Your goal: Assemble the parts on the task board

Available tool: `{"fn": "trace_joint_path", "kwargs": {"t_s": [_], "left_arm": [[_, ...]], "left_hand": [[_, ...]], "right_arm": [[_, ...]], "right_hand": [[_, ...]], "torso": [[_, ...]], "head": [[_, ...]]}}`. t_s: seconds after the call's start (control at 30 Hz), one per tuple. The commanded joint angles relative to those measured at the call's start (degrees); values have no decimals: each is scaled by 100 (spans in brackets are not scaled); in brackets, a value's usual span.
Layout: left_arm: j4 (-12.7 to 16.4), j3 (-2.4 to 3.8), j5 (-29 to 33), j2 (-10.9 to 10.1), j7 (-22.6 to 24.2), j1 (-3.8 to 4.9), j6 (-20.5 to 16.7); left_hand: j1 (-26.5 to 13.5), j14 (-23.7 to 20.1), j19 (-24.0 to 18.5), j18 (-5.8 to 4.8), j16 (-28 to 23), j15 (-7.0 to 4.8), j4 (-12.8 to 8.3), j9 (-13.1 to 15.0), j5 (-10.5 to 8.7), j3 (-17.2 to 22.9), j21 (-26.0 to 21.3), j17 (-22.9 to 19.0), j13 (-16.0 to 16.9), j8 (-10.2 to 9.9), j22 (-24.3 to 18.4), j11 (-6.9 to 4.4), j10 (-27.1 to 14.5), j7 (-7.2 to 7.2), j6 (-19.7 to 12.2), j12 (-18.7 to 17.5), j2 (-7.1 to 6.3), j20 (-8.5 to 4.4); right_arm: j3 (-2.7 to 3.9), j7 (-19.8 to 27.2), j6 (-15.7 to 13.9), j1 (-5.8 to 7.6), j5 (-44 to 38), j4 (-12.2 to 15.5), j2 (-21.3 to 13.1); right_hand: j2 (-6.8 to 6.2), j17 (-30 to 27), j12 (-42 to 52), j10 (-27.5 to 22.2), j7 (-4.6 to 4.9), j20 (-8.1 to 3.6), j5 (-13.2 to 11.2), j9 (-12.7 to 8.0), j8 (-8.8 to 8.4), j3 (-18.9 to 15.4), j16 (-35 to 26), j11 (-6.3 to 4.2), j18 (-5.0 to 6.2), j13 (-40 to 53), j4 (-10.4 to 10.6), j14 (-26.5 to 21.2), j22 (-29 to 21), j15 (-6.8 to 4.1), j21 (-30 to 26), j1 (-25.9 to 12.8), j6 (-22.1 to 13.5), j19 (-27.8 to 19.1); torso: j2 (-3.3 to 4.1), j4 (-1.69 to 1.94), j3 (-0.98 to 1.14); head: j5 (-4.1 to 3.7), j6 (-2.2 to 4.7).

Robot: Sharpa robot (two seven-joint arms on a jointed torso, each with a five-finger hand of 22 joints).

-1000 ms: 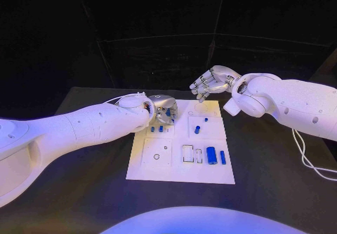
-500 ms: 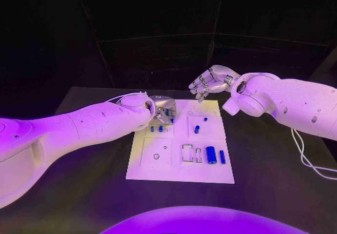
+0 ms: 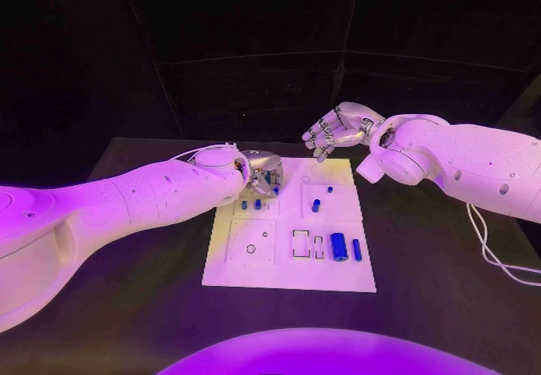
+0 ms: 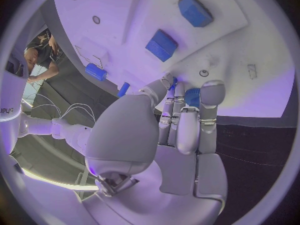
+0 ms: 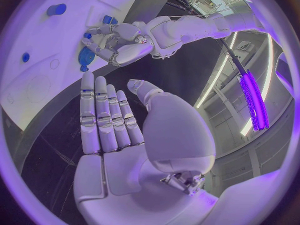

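My left hand (image 3: 262, 173) sits over the far left corner of the task board (image 3: 291, 269), its fingers (image 4: 187, 122) curled close together with a small blue part (image 4: 192, 96) pinched at their tips (two more blue blocks (image 4: 162, 45) stand in the board just on the near side of them). My right hand (image 3: 338, 129) hangs in the air past the board's far edge, fingers loosely bent and apart, holding nothing. The near half of the board carries a larger blue cylinder (image 3: 339, 248) and a thin blue pin (image 3: 357, 250) near its right edge, with bare black surface (image 3: 124, 312) all around the board.
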Motion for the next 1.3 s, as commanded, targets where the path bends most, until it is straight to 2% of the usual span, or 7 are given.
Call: {"fn": "trace_joint_path", "kwargs": {"t_s": [0.03, 0.37, 0.43, 0.63, 0.8, 1.1, 1.3], "left_arm": [[-10, -25, -28, -8, -21, -32, 138], [185, 20, 364, -187, 294, -40, -517], [249, 85, 472, -245, 339, -38, -605], [526, 384, 841, -487, 361, -36, -649], [853, 539, 1112, -831, 301, -15, -586], [1169, 582, 1269, -1343, 106, 15, -252], [1129, 565, 1283, -1417, 50, 3, -117]], "left_hand": [[-10, 120, 62, -104, -13, -54, 5, -12, -14, 66, 42, -14, 12, -22, 34, -14, 82, -4, 76, -43, 66, -18], [8, 127, 164, -149, -6, -57, -59, -60, -12, 241, 202, -34, 0, -97, 251, -5, 147, 27, 93, -158, 86, -36], [1, 128, 171, -153, -4, -55, -62, -66, -13, 248, 214, -32, -1, -105, 268, -1, 144, 32, 89, -170, 75, -34], [-50, 122, 166, -149, -16, -46, -41, -74, -14, 260, 196, -70, 0, -117, 247, 9, 156, 44, 104, -196, 71, -28], [-62, 121, 168, -150, -16, -44, -42, -78, -14, 265, 199, -75, 3, -120, 253, 9, 172, 50, 114, -201, 60, -26], [-65, 121, 171, -152, -16, -44, -54, -81, -14, 267, 206, -79, 8, -123, 266, 7, 193, 51, 125, -205, 36, -24], [-62, 120, 173, -153, -16, -45, -67, -83, -14, 271, 211, -83, 11, -123, 276, 4, 208, 48, 137, -208, 22, -23]], "right_arm": [[3, 62, -6, 12, 2, 7, 5], [3, 65, -7, 12, 2, 5, -1], [3, 64, -10, 12, 2, 3, -2], [3, 63, -14, 11, 2, 32, -9], [3, 65, -6, 11, 2, 41, -12], [3, 62, -6, 11, 2, 34, -27], [3, 66, -6, 11, 2, 19, -19]], "right_hand": [[18, -10, 38, -46, 8, -6, 23, 10, 33, 32, 34, 9, 50, 4, -2, -44, -5, 0, -38, 18, -43, 51], [18, -10, 38, -46, 8, -6, 23, 10, 33, 32, 34, 9, 50, 4, -2, -44, -5, 0, -38, 18, -43, 51], [24, -12, 43, -48, 9, -5, 21, 10, 36, 35, 39, 10, 49, 4, 6, -44, -8, 1, -43, 14, -41, 55], [24, -14, 46, -49, 10, -4, 18, 10, 37, 33, 42, 11, 47, 4, 14, -44, -10, 3, -46, 5, -42, 57], [21, -17, 50, -52, 12, -2, 16, 10, 38, 27, 46, 13, 45, 3, 27, -46, -14, 6, -52, -11, -44, 60], [21, -17, 50, -52, 12, -2, 16, 10, 38, 27, 46, 13, 45, 3, 27, -46, -14, 6, -52, -11, -44, 60], [21, -17, 50, -52, 12, -2, 16, 10, 38, 27, 46, 13, 45, 3, 27, -46, -14, 6, -52, -11, -44, 60]], "torso": [[-4, 2, -1], [-11, 8, -1], [-14, 10, 1], [-9, 14, -9], [-12, 17, -2], [-9, 14, -1], [-3, 3, -4]], "head": [[-5, 4], [-19, 17], [-13, 14], [-31, 6], [-23, 26], [7, 19], [41, 22]]}}
